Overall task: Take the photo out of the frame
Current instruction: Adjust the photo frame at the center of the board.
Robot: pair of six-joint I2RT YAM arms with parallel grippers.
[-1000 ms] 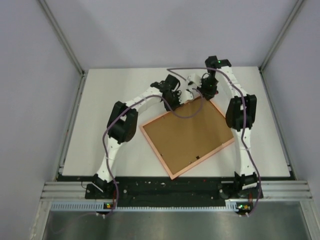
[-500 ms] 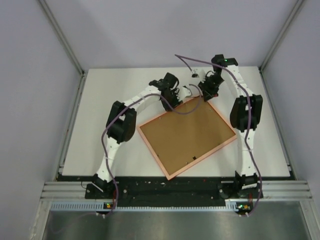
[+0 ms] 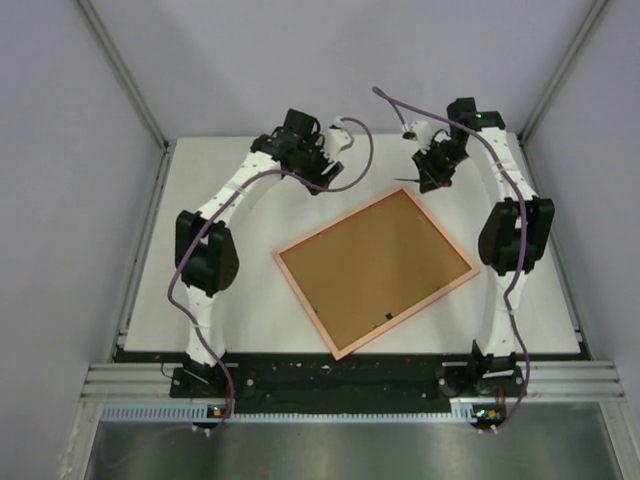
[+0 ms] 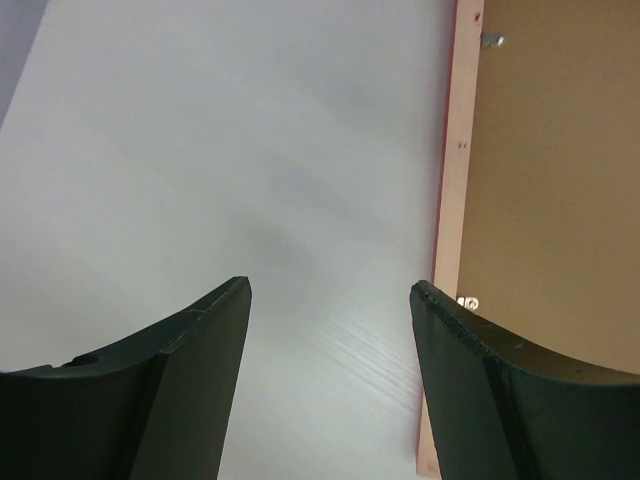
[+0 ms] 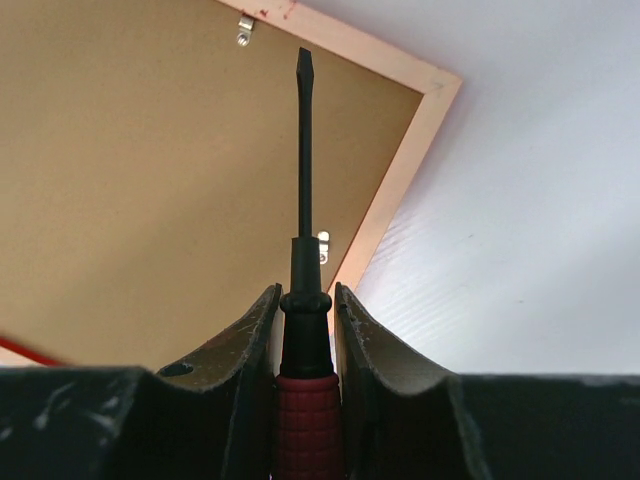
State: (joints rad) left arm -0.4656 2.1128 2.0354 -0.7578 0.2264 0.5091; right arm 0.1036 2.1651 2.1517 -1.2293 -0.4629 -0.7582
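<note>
Right gripper (image 5: 305, 300) clamps a screwdriver (image 5: 302, 150), tip at 12 o'clock over the back-up frame (image 5: 390, 190), which lies at its 7 o'clock in the top view. Left gripper (image 4: 330, 290) stands wide and empty, farther off; the photo is hidden.

Two white arms (image 3: 236, 185), black joints (image 3: 207, 262), purple cables (image 3: 398, 101); dark, curved, scuffed fingers (image 4: 180, 400)

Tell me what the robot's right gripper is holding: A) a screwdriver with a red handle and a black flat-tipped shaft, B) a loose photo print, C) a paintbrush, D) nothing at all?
A: the right wrist view shows the right gripper shut on the red-handled screwdriver, its black shaft pointing out over the brown back of the pink-rimmed picture frame.
</note>
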